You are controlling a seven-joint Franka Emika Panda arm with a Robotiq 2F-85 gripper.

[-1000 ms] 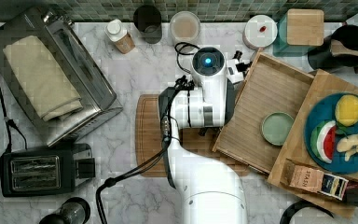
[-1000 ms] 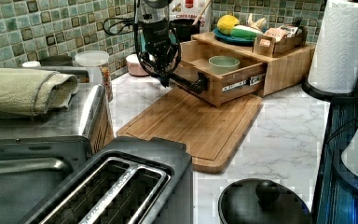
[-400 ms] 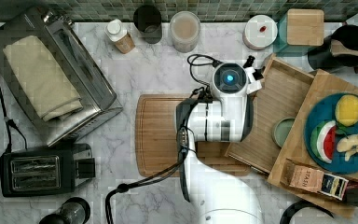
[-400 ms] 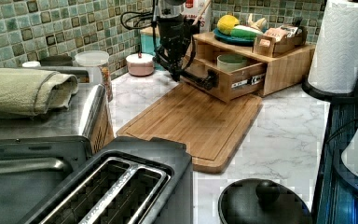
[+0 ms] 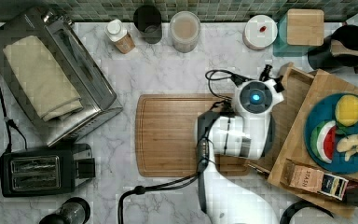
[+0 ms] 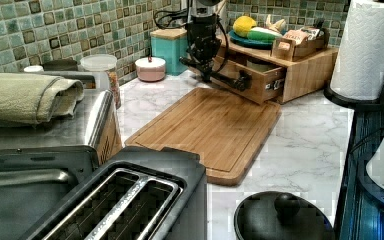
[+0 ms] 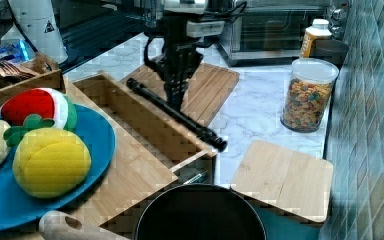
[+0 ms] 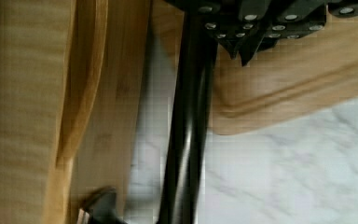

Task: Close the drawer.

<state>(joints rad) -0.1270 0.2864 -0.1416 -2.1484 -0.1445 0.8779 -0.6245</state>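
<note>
The drawer [image 7: 130, 117], a light-wood tray with raised walls, sticks partly out from under the wooden slab [image 5: 328, 84] that bears the blue plate. Its black bar handle [image 7: 180, 117] runs along the front wall [image 6: 252, 82]. My gripper [image 8: 242, 53] points down, shut, with its fingertips against the side of the handle [image 8: 186, 130] that faces the cutting board. In the left view the gripper [image 6: 206, 75] stands near the handle's middle. In the top view my arm [image 5: 256, 100] covers the drawer's front.
A bamboo cutting board [image 5: 177, 135] lies on the marble counter right in front of the drawer. A toaster oven [image 5: 51, 79] and toaster [image 5: 32, 172] stand at the top view's left. Jars [image 5: 184, 30] line the tiled wall. A paper towel roll [image 6: 370, 50] stands beside the slab.
My arm has moved toward the top view's right, pushing the handle. The drawer has slid further under the slab, and the green bowl inside has gone out of the top view's sight.
</note>
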